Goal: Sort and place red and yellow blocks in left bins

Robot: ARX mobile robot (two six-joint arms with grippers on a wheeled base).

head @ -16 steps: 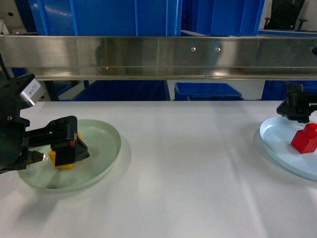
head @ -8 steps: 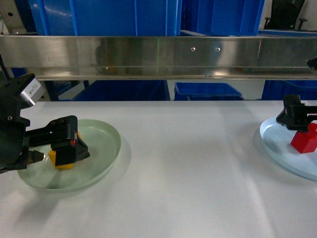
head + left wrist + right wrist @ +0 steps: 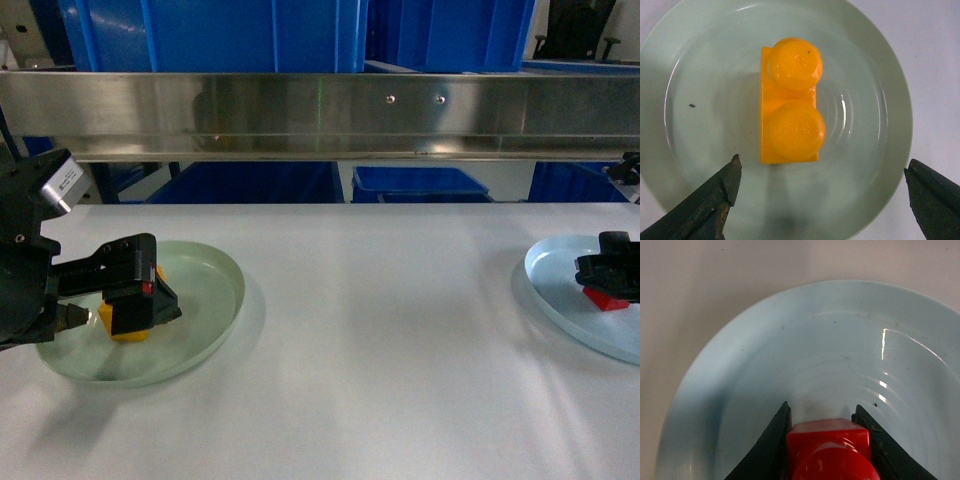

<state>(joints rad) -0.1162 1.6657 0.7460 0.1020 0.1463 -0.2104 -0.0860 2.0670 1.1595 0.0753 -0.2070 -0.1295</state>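
The yellow block (image 3: 790, 105), with two studs, lies in a pale green plate (image 3: 880, 100). My left gripper (image 3: 821, 167) hovers over it, open, its fingers wide apart on either side and touching nothing. In the head view that gripper (image 3: 135, 300) covers most of the yellow block (image 3: 125, 328). At the right, the red block (image 3: 830, 450) sits in a pale blue plate (image 3: 765, 365), and my right gripper (image 3: 822, 410) is shut on it, one finger pressed against each side. The head view shows only a sliver of the red block (image 3: 600, 298) under the right gripper (image 3: 605, 270). Blue bins (image 3: 210, 35) stand behind.
A steel rail (image 3: 320, 115) runs across the back of the white table (image 3: 400, 350). More blue bins (image 3: 450, 30) stand above it, and others (image 3: 420, 183) lower behind it. The green plate (image 3: 215, 290) is near the left edge, the blue plate (image 3: 550, 275) at the right edge.
My right gripper has come down and to the right over the red block, and now covers most of it. The left gripper and the yellow block have not moved.
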